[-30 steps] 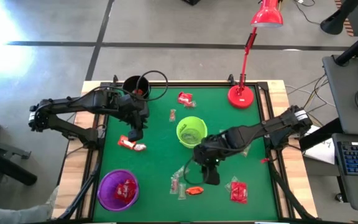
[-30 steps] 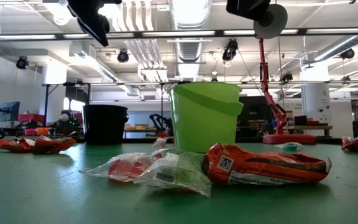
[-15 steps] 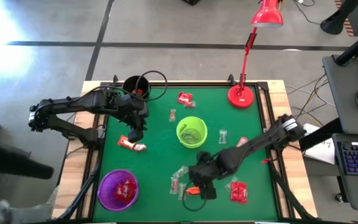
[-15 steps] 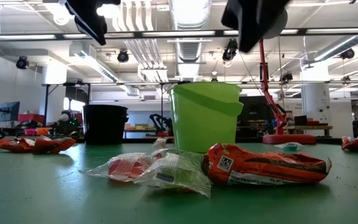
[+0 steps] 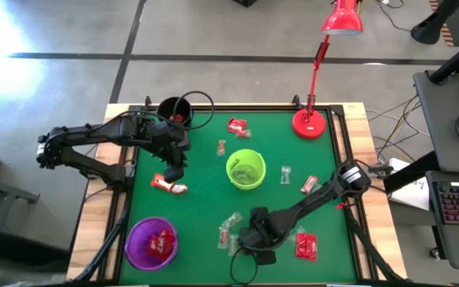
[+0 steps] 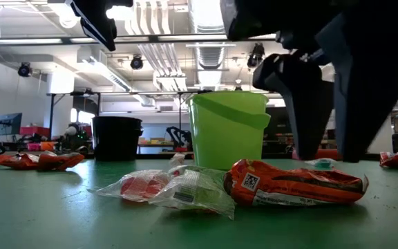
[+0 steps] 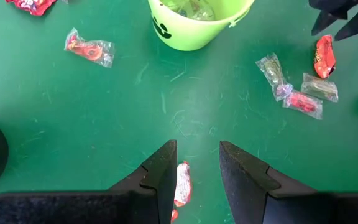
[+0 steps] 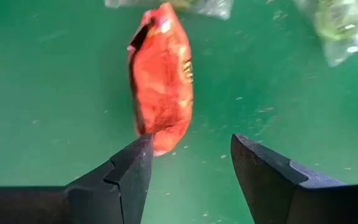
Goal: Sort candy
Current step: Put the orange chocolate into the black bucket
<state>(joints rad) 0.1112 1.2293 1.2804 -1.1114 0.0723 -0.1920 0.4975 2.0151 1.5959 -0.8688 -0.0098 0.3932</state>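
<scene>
An orange-red wrapped candy (image 8: pixel 161 78) lies flat on the green table, also seen in the low view (image 6: pixel 296 184). My right gripper (image 8: pixel 191 144) is open and low over that candy's near end, one finger on either side of it; I see no contact. In the low view its fingers (image 6: pixel 306 104) stand just above the wrapper. My left gripper (image 7: pixel 196 149) is open and held high above a red candy (image 7: pixel 182 183) near the table's left side (image 5: pixel 168 185). Clear-wrapped sweets (image 6: pixel 178 188) lie left of the orange candy.
A green cup (image 5: pixel 245 169) stands mid-table, a purple cup (image 5: pixel 151 241) with red candies at the near left, a black cup (image 5: pixel 171 109) at the far left. A red lamp (image 5: pixel 309 123) stands at the far right. Loose candies (image 5: pixel 238 126) (image 5: pixel 305 245) lie scattered.
My right gripper has moved toward the table's near edge and come down from high above the table to just over the orange-red candy, staying open. The candies have not moved.
</scene>
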